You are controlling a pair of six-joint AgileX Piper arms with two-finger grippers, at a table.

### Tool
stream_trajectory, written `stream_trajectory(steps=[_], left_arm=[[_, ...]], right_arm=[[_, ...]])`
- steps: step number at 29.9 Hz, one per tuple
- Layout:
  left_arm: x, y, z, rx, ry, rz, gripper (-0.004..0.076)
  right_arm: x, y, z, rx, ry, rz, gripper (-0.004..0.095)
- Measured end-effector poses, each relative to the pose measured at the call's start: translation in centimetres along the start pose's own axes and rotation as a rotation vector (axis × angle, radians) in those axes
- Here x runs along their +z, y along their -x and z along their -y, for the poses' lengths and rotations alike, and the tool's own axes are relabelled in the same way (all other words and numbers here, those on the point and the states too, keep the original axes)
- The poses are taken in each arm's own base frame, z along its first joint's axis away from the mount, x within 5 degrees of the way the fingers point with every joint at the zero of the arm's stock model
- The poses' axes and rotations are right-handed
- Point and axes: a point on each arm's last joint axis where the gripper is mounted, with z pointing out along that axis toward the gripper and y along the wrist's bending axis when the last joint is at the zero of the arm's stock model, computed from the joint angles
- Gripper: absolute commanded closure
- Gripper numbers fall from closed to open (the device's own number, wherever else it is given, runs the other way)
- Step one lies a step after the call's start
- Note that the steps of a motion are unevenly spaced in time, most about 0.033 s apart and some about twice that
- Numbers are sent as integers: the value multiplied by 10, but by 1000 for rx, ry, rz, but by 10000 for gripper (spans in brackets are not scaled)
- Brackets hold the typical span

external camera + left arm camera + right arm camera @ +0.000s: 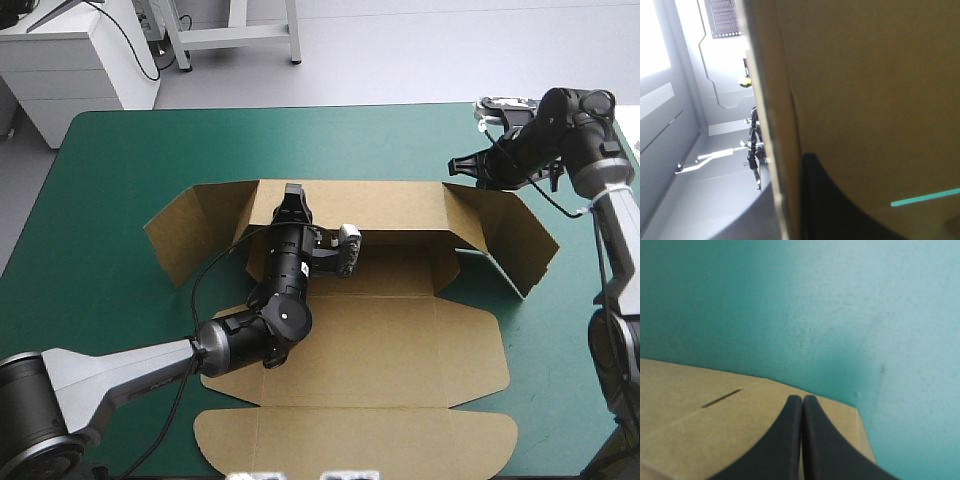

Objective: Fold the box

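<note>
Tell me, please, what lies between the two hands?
The raised back wall of the box runs between the left hand and right hand, in the high view.

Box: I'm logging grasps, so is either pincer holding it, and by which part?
The left pincer grips the box by the top edge of its raised back wall. The right pincer is shut near the right flap, holding nothing.

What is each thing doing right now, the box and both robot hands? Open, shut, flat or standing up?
Brown cardboard box: half folded, back wall and side flaps raised, lid flat on the teal-green table cover.
Left gripper, black fingers: shut on the box's back wall.
Right gripper, black fingers: shut, holding nothing, over the box's right flap.
</note>
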Motion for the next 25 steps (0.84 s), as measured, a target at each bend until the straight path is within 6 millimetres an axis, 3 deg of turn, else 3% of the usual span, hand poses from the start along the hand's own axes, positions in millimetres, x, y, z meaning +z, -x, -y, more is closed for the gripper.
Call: stream_trajectory(steps=[5, 14, 25], left_arm=[[0, 0, 0, -1, 2, -2, 732], [0, 0, 0, 0, -2, 1, 732], [0, 0, 0, 0, -3, 0, 731]], right_arm=[[-24, -23, -2, -9, -24, 27, 928], [-19, -69, -4, -13, 8, -94, 928], [-42, -98, -16, 0, 104, -74, 928]])
